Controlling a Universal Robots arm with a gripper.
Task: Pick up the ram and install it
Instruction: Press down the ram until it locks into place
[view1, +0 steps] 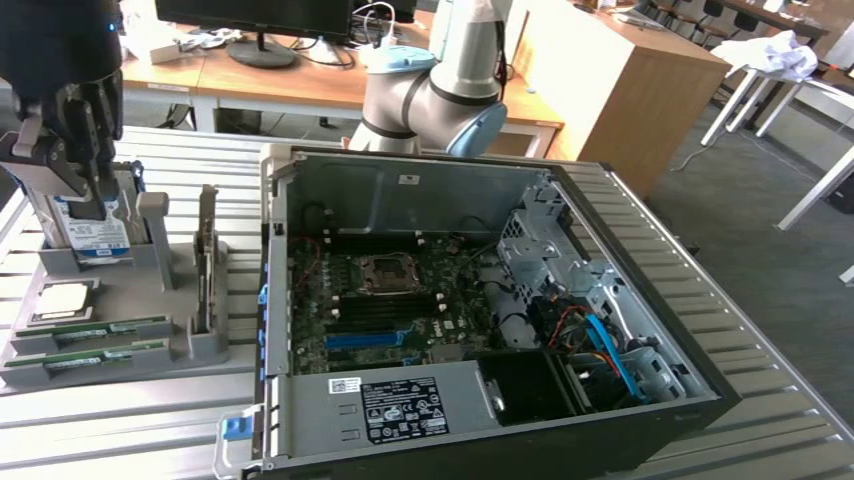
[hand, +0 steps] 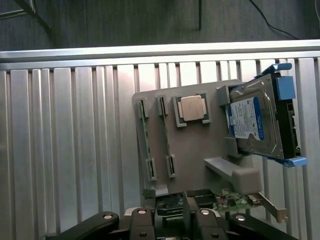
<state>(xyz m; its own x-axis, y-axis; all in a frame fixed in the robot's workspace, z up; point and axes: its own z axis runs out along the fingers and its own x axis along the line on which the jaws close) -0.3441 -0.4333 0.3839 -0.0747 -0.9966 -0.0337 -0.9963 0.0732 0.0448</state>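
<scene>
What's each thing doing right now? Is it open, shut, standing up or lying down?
Gripper: open, holding nothing.
Ram: two sticks, both on edge in holder slots.
Hard drive: standing in the holder.
Card: standing upright in the holder.
Chip: lying flat in its pocket.
Computer case: side open, insides showing.

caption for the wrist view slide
Open gripper over the grey holder: two ram sticks slotted, processor and hard drive beside them.
</scene>
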